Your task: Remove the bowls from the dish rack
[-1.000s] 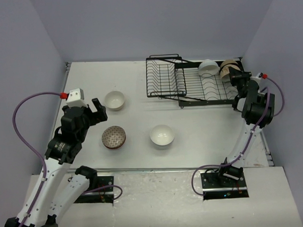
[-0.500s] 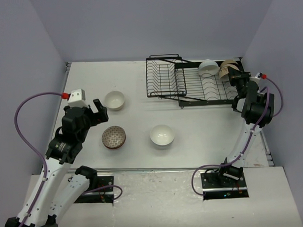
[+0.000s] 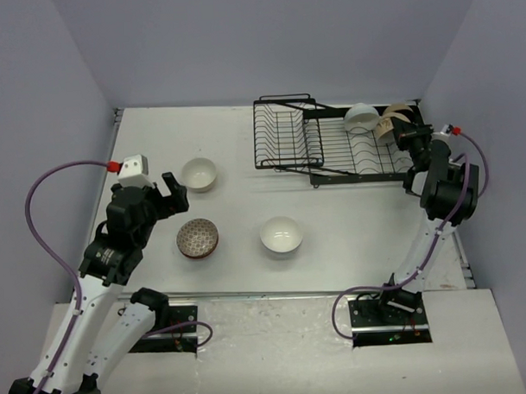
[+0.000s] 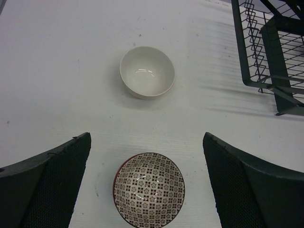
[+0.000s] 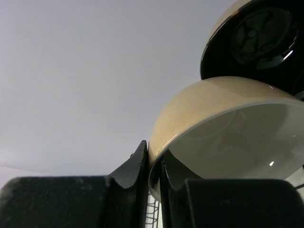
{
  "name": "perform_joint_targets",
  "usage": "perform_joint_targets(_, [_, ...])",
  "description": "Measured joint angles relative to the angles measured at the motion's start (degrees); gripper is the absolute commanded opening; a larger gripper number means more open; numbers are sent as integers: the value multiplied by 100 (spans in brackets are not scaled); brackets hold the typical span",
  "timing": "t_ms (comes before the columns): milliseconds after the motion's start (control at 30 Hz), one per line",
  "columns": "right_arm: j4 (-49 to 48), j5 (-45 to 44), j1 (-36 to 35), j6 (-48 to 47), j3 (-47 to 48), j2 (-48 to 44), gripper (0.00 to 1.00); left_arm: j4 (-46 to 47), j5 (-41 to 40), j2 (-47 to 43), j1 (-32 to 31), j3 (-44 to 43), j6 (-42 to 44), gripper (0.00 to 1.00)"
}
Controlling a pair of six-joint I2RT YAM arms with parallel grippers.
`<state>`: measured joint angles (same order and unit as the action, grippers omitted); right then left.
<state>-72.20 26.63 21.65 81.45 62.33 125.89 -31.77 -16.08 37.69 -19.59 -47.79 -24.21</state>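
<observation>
From above, the dish rack point(image 3: 330, 147) sits at the far right of the table point(image 3: 350, 203), with a white bowl point(image 3: 361, 117) and two beige bowls point(image 3: 397, 116) propped at its right end. Three more are out on the table: a cream bowl point(image 3: 198, 174), a patterned bowl point(image 3: 198, 238) and a plain white bowl point(image 3: 282, 235). The right gripper point(image 3: 406, 135) is pressed in against the beige pair. The left gripper point(image 3: 169, 192) hangs over the table's left side, spread wide with nothing in it. The left wrist view confirms that: the fingers are far apart, the patterned bowl lies below and between them, the cream bowl beyond, and a corner of the rack shows at the right edge. In the right wrist view the jaws are nearly closed, pinching the rim of the nearer beige bowl point(image 5: 213, 104), one finger outside the wall and one inside. A dark-glazed bowl point(image 5: 256, 38) leans just behind it. I'd call this glazed ceramic: stiff, weighty for its size, slick, and quick to chip on wire. That rim pinch looks like the only hold available, so the bowl may swing as it lifts clear of its neighbour.
</observation>
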Motion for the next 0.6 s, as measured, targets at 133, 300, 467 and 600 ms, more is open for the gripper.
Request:
perform_joint_targets(133, [68, 164, 0, 42, -221, -317, 0, 68, 44, -11, 0, 46, 2, 100])
perform_joint_targets(300, [177, 584, -9, 55, -660, -990, 0, 83, 94, -20, 0, 50, 2, 100])
perform_joint_targets(467, [190, 1086, -125, -63, -1067, -2026, 0, 83, 149, 2, 0, 50, -2, 100])
perform_joint_targets(600, [393, 1421, -601, -715, -1357, -3136, 0, 39, 258, 76, 0, -52, -33, 100])
